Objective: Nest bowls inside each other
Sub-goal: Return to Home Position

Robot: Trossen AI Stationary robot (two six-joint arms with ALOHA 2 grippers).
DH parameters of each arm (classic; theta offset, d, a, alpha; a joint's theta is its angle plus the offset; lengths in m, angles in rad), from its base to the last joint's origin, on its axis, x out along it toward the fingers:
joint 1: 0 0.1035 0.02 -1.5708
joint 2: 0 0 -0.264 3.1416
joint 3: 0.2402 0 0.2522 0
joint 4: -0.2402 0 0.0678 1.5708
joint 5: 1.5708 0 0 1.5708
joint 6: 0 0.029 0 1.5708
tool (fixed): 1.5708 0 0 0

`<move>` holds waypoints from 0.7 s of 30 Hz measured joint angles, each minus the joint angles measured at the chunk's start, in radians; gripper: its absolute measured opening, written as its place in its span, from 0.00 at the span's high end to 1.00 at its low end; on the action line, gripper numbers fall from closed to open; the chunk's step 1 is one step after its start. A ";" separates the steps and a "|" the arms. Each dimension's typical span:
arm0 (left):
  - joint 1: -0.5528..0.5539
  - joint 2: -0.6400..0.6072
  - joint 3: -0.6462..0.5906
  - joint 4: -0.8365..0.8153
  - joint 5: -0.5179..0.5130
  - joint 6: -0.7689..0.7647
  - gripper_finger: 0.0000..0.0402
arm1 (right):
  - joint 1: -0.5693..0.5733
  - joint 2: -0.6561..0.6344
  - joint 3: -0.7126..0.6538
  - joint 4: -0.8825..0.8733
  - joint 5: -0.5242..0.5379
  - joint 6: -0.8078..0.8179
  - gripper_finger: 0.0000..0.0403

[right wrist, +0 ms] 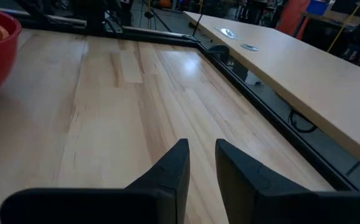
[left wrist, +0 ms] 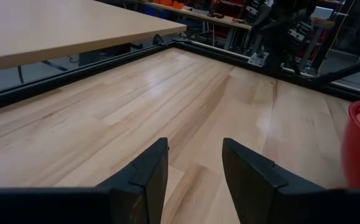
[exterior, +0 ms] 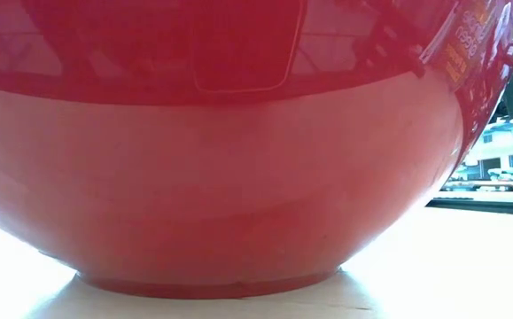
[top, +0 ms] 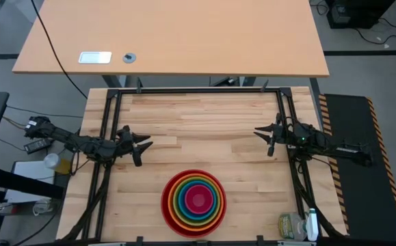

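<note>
1. Nearest the front edge of the counter [top: 204,116] sat the red bowl [exterior: 221,177], upright on its base and filling the low view
2. Nested inside the red bowl lay the orange bowl [top: 169,203], then the lime green bowl [top: 174,203], the blue bowl [top: 180,203], and the pink bowl [top: 195,201] at the centre, all rims up
3. Beyond the red bowl and to its left, the left hand [top: 143,147] hung low over the wood, released, fingers spread and empty
4. Beyond the red bowl and to its right, the right hand [top: 262,141] was released too, its fingers parted by a narrower gap, grasping nothing
5. Farthest from the red bowl, a black frame [top: 198,90] edged the counter's back
</note>
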 joint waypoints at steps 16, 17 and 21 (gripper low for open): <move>0.000 0.000 0.000 0.001 0.000 0.000 0.62 | 0.000 0.000 0.000 0.000 0.000 0.000 0.78; 0.000 0.000 0.000 0.001 0.000 0.000 0.62 | 0.000 0.000 0.000 0.000 0.000 0.000 0.78; 0.000 0.000 0.000 0.001 0.000 0.000 0.62 | 0.000 0.000 0.000 0.000 0.000 0.000 0.78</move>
